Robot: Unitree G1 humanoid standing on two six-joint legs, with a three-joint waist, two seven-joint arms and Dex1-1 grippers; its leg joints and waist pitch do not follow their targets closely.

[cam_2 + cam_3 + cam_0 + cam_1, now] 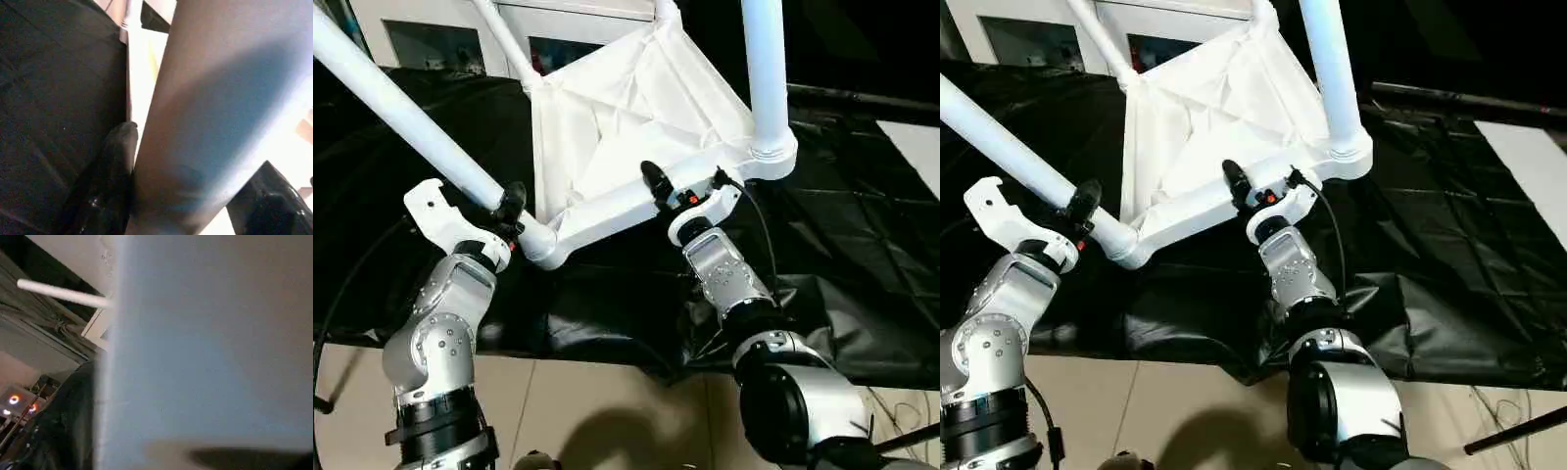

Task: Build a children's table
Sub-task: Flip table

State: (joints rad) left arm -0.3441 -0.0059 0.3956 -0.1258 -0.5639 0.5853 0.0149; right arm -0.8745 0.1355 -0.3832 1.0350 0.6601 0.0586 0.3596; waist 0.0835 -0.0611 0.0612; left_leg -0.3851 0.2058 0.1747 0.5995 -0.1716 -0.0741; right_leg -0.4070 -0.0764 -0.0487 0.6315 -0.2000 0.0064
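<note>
The white plastic tabletop [636, 127] stands tilted on the black-sheeted worktable [862, 255], ribbed underside facing the camera, with smooth round tube legs seated in its corner sockets. The left gripper [509, 211] is clamped around the leg [401, 113] just beside the nearest socket. The right gripper [680, 191] straddles the tabletop's lower rim, one black finger on the ribbed face; whether it grips cannot be told.
</note>
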